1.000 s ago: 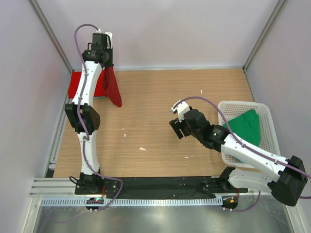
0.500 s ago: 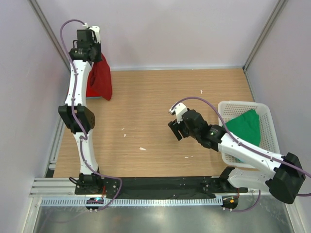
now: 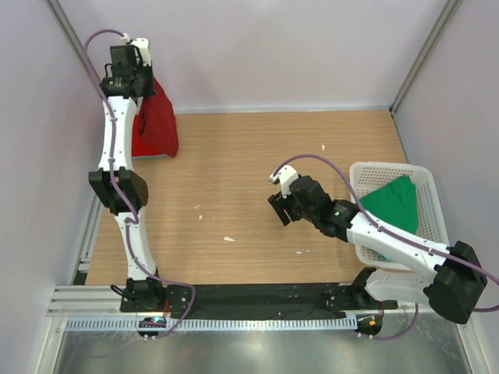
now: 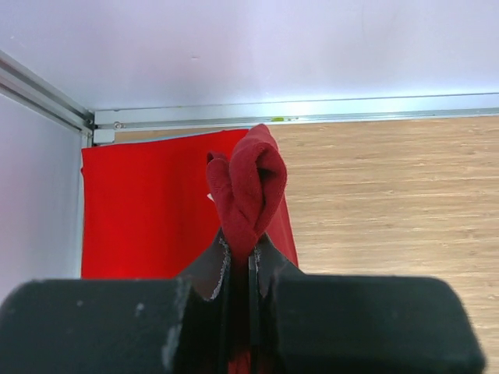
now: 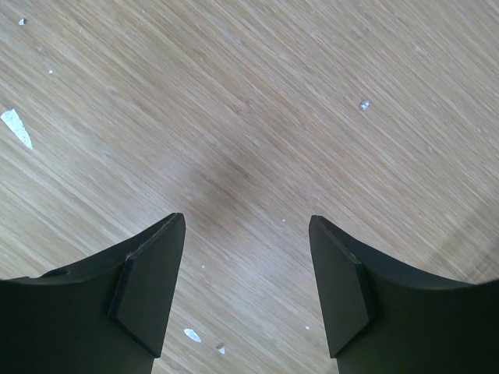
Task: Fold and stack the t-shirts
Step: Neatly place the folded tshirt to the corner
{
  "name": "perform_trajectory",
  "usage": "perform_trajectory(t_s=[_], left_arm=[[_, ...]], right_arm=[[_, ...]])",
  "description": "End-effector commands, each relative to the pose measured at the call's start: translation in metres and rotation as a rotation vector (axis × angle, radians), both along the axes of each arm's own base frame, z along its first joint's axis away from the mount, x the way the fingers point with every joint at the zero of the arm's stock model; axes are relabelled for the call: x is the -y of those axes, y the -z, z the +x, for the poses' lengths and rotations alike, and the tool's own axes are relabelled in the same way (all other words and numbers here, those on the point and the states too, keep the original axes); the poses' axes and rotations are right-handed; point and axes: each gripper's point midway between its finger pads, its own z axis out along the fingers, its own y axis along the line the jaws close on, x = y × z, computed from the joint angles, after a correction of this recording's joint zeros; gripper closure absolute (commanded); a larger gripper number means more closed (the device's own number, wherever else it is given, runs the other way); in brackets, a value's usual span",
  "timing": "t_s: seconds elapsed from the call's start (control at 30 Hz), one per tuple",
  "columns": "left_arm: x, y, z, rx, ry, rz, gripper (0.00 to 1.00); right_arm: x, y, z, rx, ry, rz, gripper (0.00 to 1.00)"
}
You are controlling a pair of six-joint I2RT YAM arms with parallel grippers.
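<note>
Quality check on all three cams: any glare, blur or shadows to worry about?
Top external: even light, sharp, dull sheen on the metal sheet at the near edge. Left wrist: glare along the far rail; left gripper close, black, detail lost; the maroon t-shirt it pinches is in focus. Right wrist: table grain crisp, soft shadow ahead of the open right gripper.
</note>
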Motion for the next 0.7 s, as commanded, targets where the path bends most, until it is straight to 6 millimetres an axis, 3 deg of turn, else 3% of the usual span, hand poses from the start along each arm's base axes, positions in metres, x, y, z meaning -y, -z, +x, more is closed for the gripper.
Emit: perform_trajectory(t_s=[0.0, 0.33, 0.67], left_arm=[[0.003, -0.065, 0.003, 0.184, 0.031, -0.004, 1.0], [-0.017, -0.056, 0.012, 0.182, 0.015, -0.005, 1.0], [-0.026, -0.026, 0.026, 0.141, 0.046, -0.022, 1.0]], right_arm=[[-0.008, -0.015, 0.008, 0.037, 0.011, 0.06, 0.3], [-0.006, -0.011, 0.007, 0.023, 0.018, 0.055, 0.3], [-0.011, -0.01, 0.012, 0.012, 0.026, 0.051, 0.3]])
